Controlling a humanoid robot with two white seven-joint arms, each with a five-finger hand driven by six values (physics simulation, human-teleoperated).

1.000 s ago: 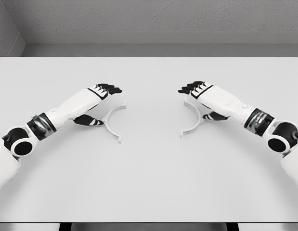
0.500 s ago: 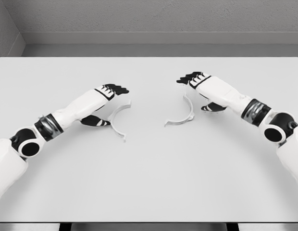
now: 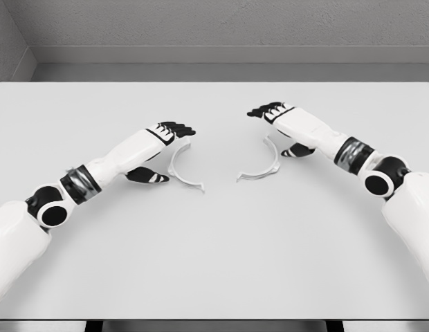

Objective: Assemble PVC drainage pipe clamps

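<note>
Two white half-ring pipe clamp pieces lie on the table (image 3: 214,256) with their open sides turned toward each other. The left clamp half (image 3: 174,173) lies just in front of my left hand (image 3: 166,151), whose fingers are stretched out above the piece's upper end, thumb spread low; it is open. The right clamp half (image 3: 274,167) rests a little left of my right hand (image 3: 279,131), also open, fingers extended over the piece's far tip. I cannot tell whether either hand touches its piece.
The pale table runs to a grey back wall (image 3: 214,28). Its front edge (image 3: 214,319) is at the bottom of the view. Both forearms reach in low over the tabletop from the sides.
My left hand has slid right and the left clamp half has moved and turned with it. The right clamp half swung round earlier and now lies still; my right hand drifted slightly left.
</note>
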